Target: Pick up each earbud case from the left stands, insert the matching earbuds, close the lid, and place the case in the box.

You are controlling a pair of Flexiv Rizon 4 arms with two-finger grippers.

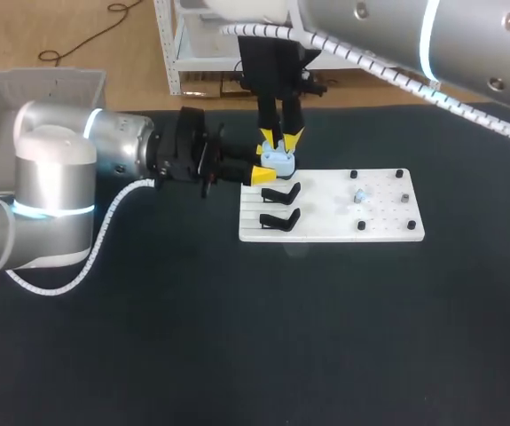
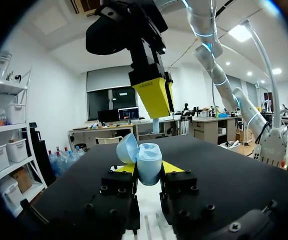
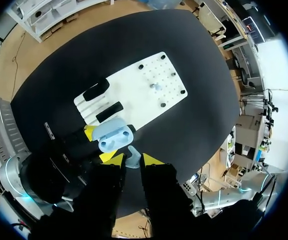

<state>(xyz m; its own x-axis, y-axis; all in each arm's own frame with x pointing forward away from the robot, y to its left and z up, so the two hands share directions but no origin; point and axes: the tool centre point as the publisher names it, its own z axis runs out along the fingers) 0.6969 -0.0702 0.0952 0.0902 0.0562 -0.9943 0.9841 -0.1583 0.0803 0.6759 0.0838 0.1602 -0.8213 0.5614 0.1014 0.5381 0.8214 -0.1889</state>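
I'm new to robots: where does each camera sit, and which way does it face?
Head view: above and behind the robot, looking down on the table; left arm and right arm show.
Left wrist view: on the left arm, looking along its jaws, shut on the open case; right jaws above.
Right wrist view: on the right arm, looking down past its jaws, shut on an earbud.
Shared: all show the case; head and right wrist, the white board.

Pale blue earbud case point(image 2: 146, 162): smooth plastic, soft sheen. White pegboard point(image 1: 388, 217) looks matt, hard plastic. Table point(image 1: 237, 337) is matt black, cloth-like.
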